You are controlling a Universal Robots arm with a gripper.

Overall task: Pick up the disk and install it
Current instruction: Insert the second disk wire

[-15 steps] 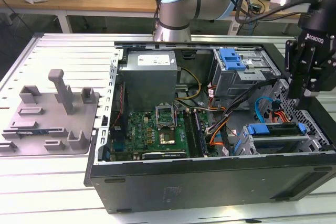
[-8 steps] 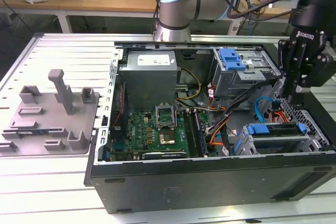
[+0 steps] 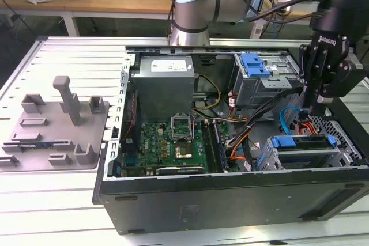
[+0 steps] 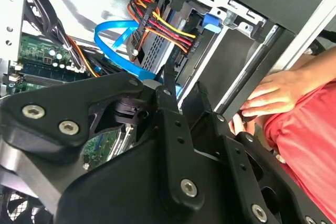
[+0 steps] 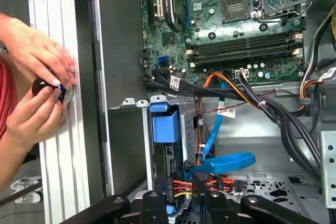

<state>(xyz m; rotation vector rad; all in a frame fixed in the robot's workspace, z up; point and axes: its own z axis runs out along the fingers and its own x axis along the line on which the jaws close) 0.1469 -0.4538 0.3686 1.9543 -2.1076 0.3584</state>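
Note:
The disk (image 3: 302, 142), silver with a blue carrier bracket, sits in the lower drive cage at the front corner of the open computer case on the exterior view's right. The first wrist view shows its blue bracket (image 5: 166, 127) on top of the cage. My gripper (image 3: 315, 103) hangs just behind the cage, pointing down, fingers partly closed. In the first wrist view the gripper (image 5: 201, 179) is over the orange, red and yellow power wires beside the disk. In the second wrist view the gripper (image 4: 173, 85) stands close to a blue flat cable (image 4: 118, 45).
A person's hands (image 5: 39, 72) hold a small round black object on the ribbed table beside the case wall; one hand (image 4: 273, 94) also rests there. The motherboard (image 3: 167, 142), a grey metal box (image 3: 164, 84) and an upper bay with a blue latch (image 3: 255, 64) are in the case. A grey fixture (image 3: 57, 125) lies on the exterior view's left.

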